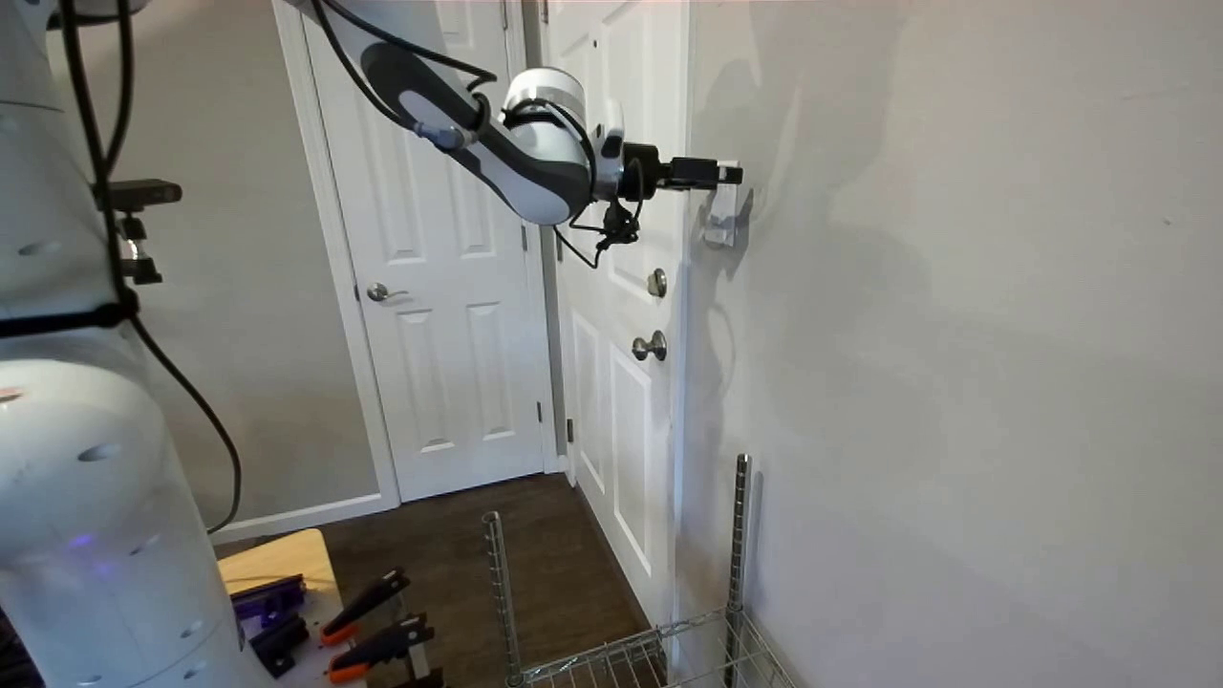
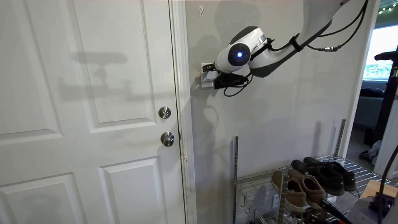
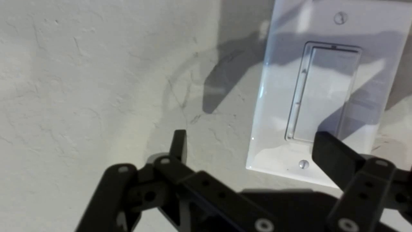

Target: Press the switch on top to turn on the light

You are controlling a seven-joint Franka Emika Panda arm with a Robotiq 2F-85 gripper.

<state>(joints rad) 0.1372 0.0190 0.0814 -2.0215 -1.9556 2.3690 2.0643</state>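
Observation:
The switch [image 3: 326,87] is a white upright plate with a tall rectangular paddle and a screw above and below it. It fills the right of the wrist view, slightly tilted there. It also shows on the wall in both exterior views [image 1: 722,222] [image 2: 205,82], partly covered by the gripper. My gripper [image 3: 250,137] is open and empty. In the wrist view its right finger overlaps the paddle's lower end, and its left finger is over bare wall left of the plate. In an exterior view the gripper [image 1: 732,175] is level with the plate's upper part. I cannot tell whether it touches.
A white door [image 2: 124,149] with a metal knob [image 2: 167,139] and a deadbolt [image 2: 164,112] stands beside the switch. A wire rack [image 2: 248,183] with shoes [image 2: 311,186] is below along the wall. A small table with clamps [image 1: 382,645] is by the robot base.

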